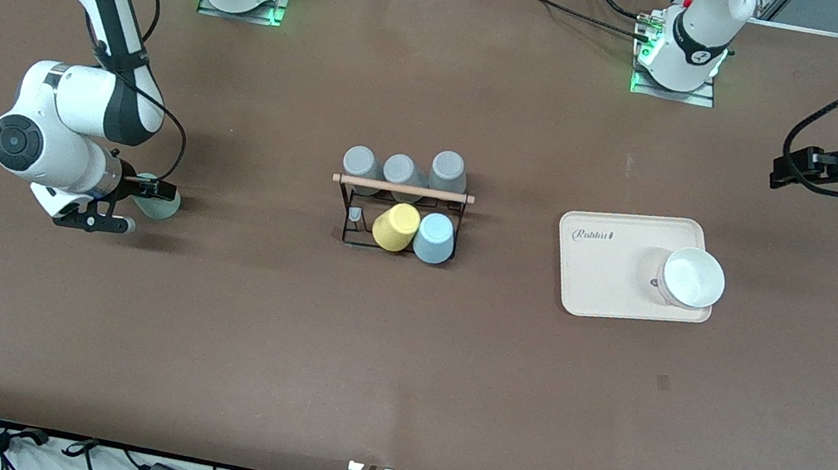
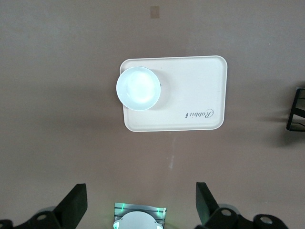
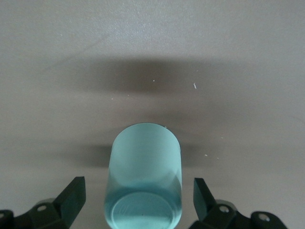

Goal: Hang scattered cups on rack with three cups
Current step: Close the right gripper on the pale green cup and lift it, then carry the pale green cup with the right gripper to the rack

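A small pale mint-green handleless tumbler point(image 3: 143, 179) is standing upside down on the table toward the right arm's end, sitting between the spread fingers of the right end effector point(image 3: 139, 202). A light blue plain tumbler point(image 1: 434, 238) is hanging on the black wire-frame rack point(image 1: 399, 211) with a light wooden top rod, standing mid-table.
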Robot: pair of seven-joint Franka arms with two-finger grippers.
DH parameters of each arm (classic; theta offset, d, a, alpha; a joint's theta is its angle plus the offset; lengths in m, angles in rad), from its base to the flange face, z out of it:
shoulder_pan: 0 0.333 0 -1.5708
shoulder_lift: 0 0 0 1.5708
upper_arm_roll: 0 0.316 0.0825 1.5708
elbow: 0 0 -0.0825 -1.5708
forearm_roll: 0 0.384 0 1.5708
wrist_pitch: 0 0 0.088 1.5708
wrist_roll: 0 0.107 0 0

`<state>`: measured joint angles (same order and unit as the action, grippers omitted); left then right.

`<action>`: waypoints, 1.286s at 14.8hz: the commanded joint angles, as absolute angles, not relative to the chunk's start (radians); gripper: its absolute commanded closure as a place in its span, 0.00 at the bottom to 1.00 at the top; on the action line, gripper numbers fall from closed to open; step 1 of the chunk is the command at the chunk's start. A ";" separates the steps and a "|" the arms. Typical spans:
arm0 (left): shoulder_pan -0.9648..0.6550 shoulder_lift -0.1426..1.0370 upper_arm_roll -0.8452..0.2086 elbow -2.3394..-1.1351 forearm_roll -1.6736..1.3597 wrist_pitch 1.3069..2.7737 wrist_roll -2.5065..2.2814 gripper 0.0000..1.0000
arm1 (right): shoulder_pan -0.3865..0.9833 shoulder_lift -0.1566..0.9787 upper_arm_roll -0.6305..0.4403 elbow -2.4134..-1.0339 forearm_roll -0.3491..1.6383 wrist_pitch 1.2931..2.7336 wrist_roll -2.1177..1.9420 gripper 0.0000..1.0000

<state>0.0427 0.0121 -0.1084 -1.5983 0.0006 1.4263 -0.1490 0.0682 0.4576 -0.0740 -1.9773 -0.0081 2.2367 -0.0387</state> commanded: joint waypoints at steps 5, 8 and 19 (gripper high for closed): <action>0.051 0.025 -0.110 -1.559 0.002 1.373 -0.140 0.00 | 0.060 0.463 -0.071 -1.990 -0.020 2.244 -0.026 0.05; 0.051 0.029 -0.110 -1.534 0.002 1.373 -0.140 0.00 | 0.060 0.462 -0.071 -1.990 -0.020 2.241 -0.026 0.25; 0.052 0.028 -0.109 -1.534 -0.009 1.396 -0.141 0.00 | 0.179 0.439 -0.003 -1.587 0.127 1.842 -0.026 0.67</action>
